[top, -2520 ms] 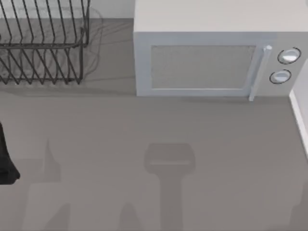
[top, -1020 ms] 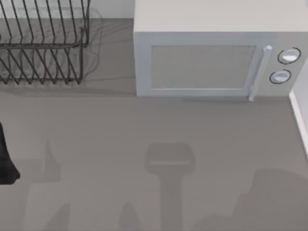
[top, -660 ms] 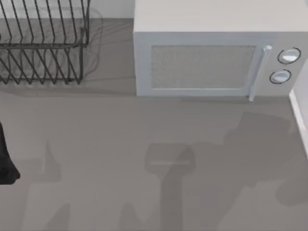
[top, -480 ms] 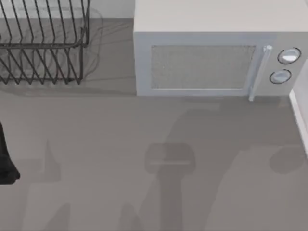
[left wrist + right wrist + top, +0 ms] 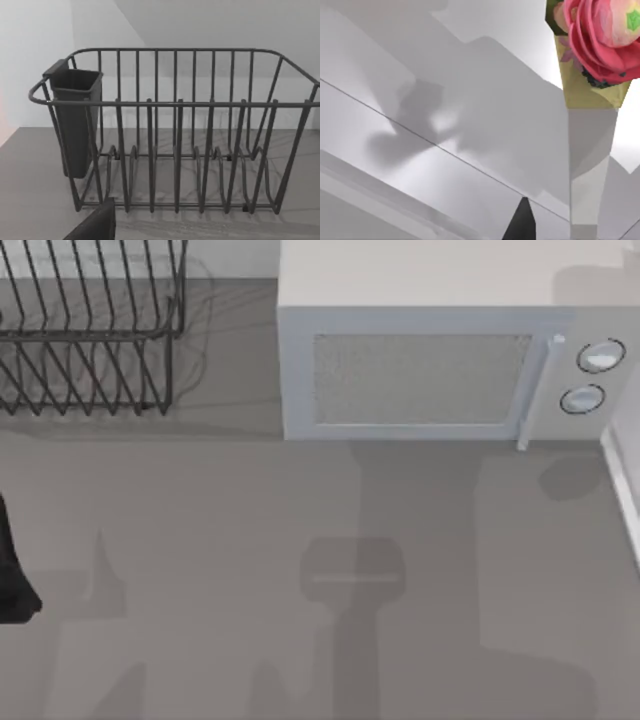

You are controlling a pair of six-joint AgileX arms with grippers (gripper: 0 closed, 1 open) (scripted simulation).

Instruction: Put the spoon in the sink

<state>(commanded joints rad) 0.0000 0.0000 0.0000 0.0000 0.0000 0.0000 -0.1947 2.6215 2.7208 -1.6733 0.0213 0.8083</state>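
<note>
While neither the spoon nor a sink can be made out anywhere, the task looks to be at its search-and-approach step. From above, the desk [image 5: 200, 540] carries a wire rack [image 5: 85, 330] at far left and a microwave [image 5: 440, 360] at the back, its door shut. Part of the left arm [image 5: 12, 570] sits at the desk's left edge; its wrist camera faces the rack, which has a dark cutlery cup [image 5: 75, 120] hooked on one end, and whether the cup holds anything cannot be told. The right wrist view faces pale panels and a pink flower in a paper cone [image 5: 600, 55]. Whether either arm's jaws are apart or together cannot be told. Judged from this, the next move calls for locating the spoon, perhaps in the cup, before any grasp.
</note>
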